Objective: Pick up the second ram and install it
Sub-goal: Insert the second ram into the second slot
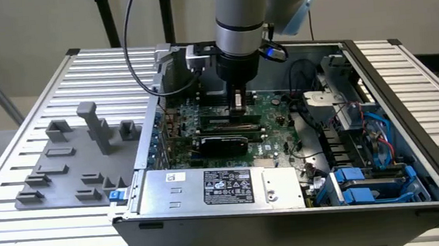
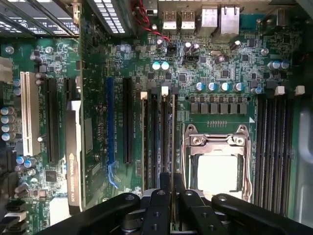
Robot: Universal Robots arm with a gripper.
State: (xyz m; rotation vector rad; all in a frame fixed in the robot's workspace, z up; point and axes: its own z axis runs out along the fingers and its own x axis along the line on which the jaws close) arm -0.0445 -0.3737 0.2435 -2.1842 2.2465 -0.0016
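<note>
My jaws hide the near end of the second ram (image 2: pixel 167 142); the processor socket (image 2: pixel 218 161) is partly covered too.

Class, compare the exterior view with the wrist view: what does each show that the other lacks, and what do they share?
Exterior view alone: the grey tray on the slatted table, the power supply, the blue drive bays and the robot arm. Wrist view alone: the processor socket and the rear ports. Both: the green motherboard.
</note>
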